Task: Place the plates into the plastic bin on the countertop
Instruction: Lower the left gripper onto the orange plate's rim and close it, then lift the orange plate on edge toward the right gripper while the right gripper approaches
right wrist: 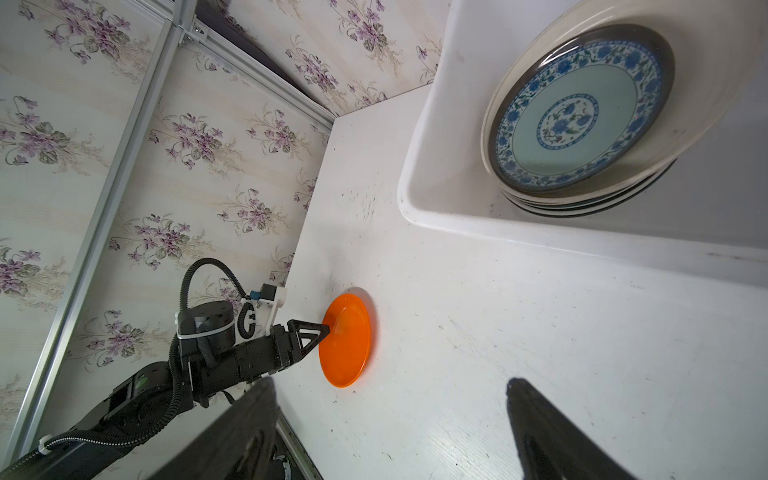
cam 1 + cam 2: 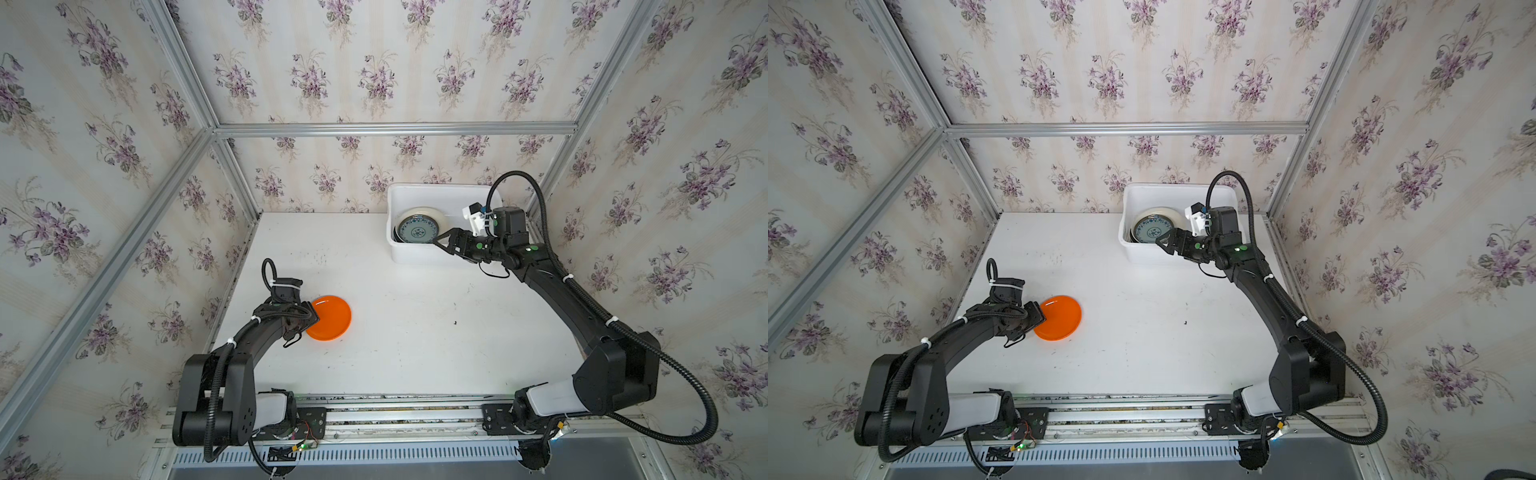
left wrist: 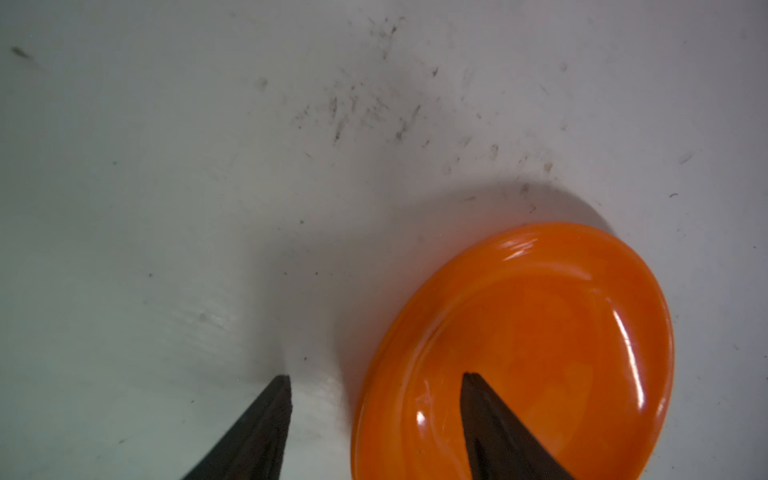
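**Orange plate straddled by the left gripper; other plates stacked in the bin**

The orange plate [image 2: 332, 318] [image 2: 1061, 318] lies flat and right way up on the countertop [image 2: 415, 332], directly ahead of the left gripper [image 2: 312, 313] [image 2: 1040, 316]. In the left wrist view the plate [image 3: 540, 353] is seen with its near rim between the fingers of the left gripper [image 3: 376, 375]. One finger is placed over the plate's inner surface, and the other is set outside the rim, over the bare countertop [image 3: 166, 166]. The jaws are parted and a gap is left between the outer finger and the rim, so the plate is not clamped. Whether the inner finger touches the glaze cannot be told. Dark scuffs [image 3: 365, 108] are scattered on the surface beyond the fingertips.

The bin [image 2: 436, 187] [image 2: 1175, 185] stands well apart from the left gripper, against the back wall. It is reached by the right gripper [image 2: 436, 243] [image 2: 1160, 243], whose tips are seen over the bin's near wall, just beside the plates inside. A stack is held in the bin: a teal patterned plate [image 2: 417, 230] [image 1: 577, 120] is nested on top in a wider cream plate [image 1: 685, 137], with dark-rimmed white plates [image 1: 582, 205] beneath.

The right gripper [image 1: 390, 382] is spread wide with nothing between its fingers. From its wrist camera the bin's wall [image 1: 419, 124] is seen off to one side, with the orange plate [image 1: 347, 340] and the left gripper [image 1: 326, 328] far ahead.
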`<state>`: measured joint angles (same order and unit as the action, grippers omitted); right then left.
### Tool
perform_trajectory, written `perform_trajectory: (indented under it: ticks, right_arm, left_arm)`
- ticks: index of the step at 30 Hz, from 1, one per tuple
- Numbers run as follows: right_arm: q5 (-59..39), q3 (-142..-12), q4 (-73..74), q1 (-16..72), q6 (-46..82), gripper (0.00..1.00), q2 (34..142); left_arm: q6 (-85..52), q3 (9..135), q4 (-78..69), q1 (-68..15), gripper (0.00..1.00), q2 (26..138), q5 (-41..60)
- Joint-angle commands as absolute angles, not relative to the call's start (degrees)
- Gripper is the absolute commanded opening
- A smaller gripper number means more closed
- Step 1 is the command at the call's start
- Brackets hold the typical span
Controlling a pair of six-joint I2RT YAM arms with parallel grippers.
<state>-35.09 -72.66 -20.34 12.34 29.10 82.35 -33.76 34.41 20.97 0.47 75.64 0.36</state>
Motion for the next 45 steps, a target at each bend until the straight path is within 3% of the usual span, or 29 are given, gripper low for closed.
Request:
perform_trajectory:
  ticks: [1,13,22,35,38,45]
  right_arm:
    - [-33.5,-72.95,-20.45,12.3,28.48,0.89,81.33]
    - [-30.41,-72.33,-21.35,12.3,28.65,0.89,79.58]
    - [-29.1,-71.23,-21.72,12.3,28.83,0.89,78.25]
    - [-27.74,-70.32,-20.96,12.3,30.39,0.89,77.41]
    - [-27.51,-70.19,-20.96,12.3,30.59,0.89,77.34]
    - [-27.0,-69.78,-20.83,12.32,30.94,0.89,76.77]
  left_arm:
    - [-33.22,33.97,17.74,0.92,0.62,76.28,2.19]
    - [-31.56,34.78,13.25,1.06,0.47,82.42,7.57]
    - [-29.84,35.04,11.9,1.05,0.35,82.72,9.43]
    - [-25.87,35.77,11.83,-0.48,0.25,82.79,11.6]
    - [-25.53,36.01,11.84,-0.97,0.17,82.7,11.89]
    - [-25.79,36.46,11.86,-1.66,0.11,82.78,11.87]
